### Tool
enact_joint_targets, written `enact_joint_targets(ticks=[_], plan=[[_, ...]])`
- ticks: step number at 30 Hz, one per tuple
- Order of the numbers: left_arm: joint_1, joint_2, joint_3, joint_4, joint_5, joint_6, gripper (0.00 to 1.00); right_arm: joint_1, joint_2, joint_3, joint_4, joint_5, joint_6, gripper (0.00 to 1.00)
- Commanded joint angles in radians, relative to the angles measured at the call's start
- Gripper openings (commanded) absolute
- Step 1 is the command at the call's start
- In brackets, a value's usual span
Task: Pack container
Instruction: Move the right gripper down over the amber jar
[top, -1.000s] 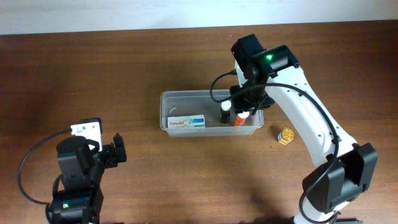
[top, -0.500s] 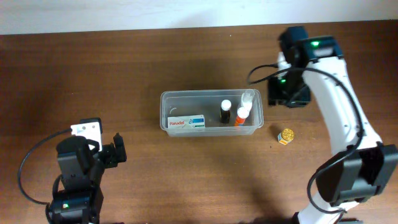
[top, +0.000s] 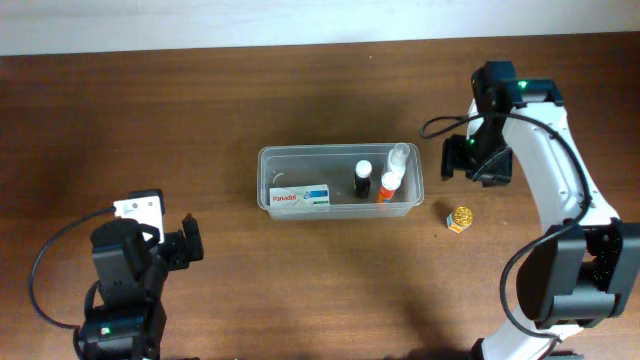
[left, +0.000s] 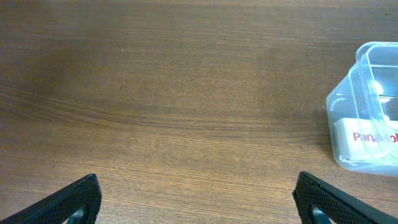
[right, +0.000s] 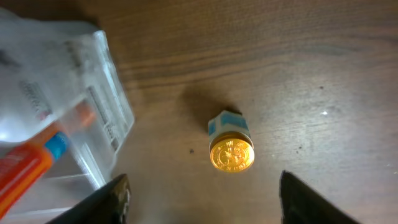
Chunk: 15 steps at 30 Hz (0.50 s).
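The clear plastic container (top: 290, 157) sits mid-table. It holds a white Panadol box (top: 300, 196), a black bottle with a white cap (top: 362, 180), an orange bottle (top: 386, 187) with a white cap and a clear-capped bottle (top: 399, 157). A small gold-lidded jar (top: 460, 219) stands on the table to the container's right; it also shows in the right wrist view (right: 231, 152). My right gripper (right: 202, 193) is open and empty above the table, just past the jar, with the container's corner (right: 112, 118) at the left of its view. My left gripper (left: 199, 199) is open and empty, far left of the container (left: 367, 112).
The table is bare brown wood. The left arm's base (top: 125, 270) sits at the front left. The right arm (top: 560, 190) reaches along the right side.
My right gripper has left the container's right end and moved right, then slightly toward the front near the gold-lidded jar. A clear-capped bottle now stands in the container. The left arm is still.
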Motion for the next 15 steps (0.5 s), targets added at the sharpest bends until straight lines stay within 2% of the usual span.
enact_joint_targets(ticks=[1,3,15], plan=[[-0.002,0.001,-0.001,0.002,-0.007,0.019,1.00,-0.014,0.000,-0.076,0.048,0.023,0.005,0.74],[-0.002,0.001,-0.001,0.002,-0.007,0.019,0.99,-0.024,0.000,-0.120,0.084,0.023,0.008,0.80],[-0.002,0.001,-0.001,0.002,-0.007,0.019,0.99,-0.112,0.002,-0.255,0.159,0.022,0.006,0.81]])
